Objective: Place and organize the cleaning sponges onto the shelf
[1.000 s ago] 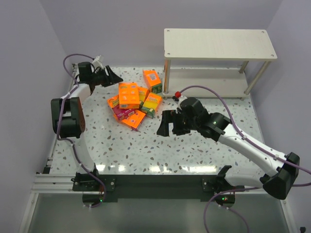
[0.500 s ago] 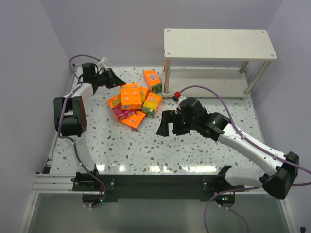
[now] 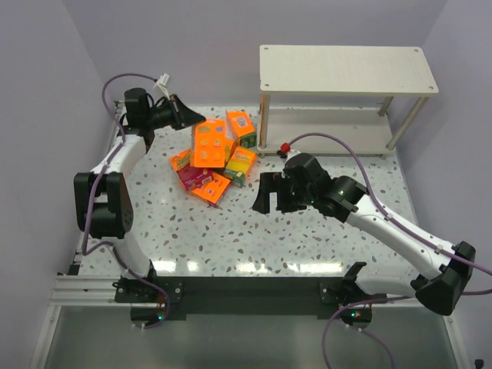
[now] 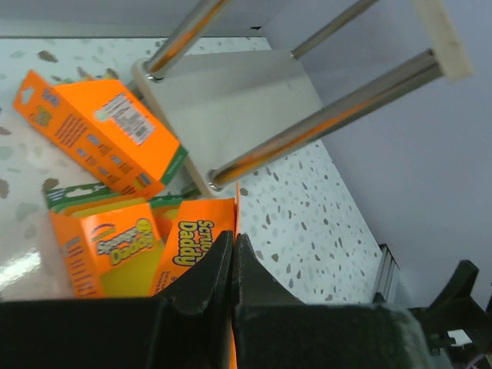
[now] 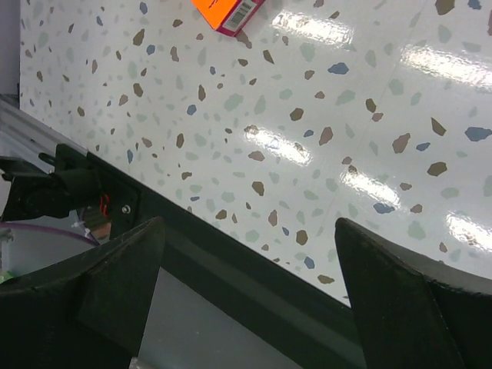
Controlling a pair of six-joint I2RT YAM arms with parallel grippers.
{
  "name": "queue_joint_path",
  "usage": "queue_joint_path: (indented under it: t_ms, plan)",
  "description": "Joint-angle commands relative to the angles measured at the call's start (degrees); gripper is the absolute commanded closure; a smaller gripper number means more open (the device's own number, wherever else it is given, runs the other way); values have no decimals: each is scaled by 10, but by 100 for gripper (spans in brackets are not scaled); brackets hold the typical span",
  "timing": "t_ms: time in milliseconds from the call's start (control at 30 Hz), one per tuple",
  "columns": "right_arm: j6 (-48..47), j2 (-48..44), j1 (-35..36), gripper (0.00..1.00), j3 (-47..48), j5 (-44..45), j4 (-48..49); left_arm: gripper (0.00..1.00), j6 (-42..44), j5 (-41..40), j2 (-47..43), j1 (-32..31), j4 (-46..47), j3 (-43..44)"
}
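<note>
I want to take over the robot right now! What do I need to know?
Left gripper: shut on the edge of one orange sponge pack, above the pile.
Right gripper: open, holding nothing, over bare table.
The other packs lie heaped on the table, left of the shelf.
Done: no pack shows on the shelf.
Left: put every pack on the shelf and tidy them.
</note>
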Motion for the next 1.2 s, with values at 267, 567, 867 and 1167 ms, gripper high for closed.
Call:
queue_joint_path:
  t_ms: [267, 567, 867, 1167]
  plan:
    - [84, -45, -6, 2, 101, 190, -166, 100, -5, -113, -286, -178, 4, -174]
    - [141, -61, -14, 1, 135, 257, -255, 100, 17, -330, -448, -289, 0, -366]
    - [133, -30, -16, 2, 129, 233, -234, 100, 77, -689, -525, -480, 24, -461]
    - [128, 25, -40, 2, 155, 180, -216, 100, 160, -1041, -483, -731, 99, -506]
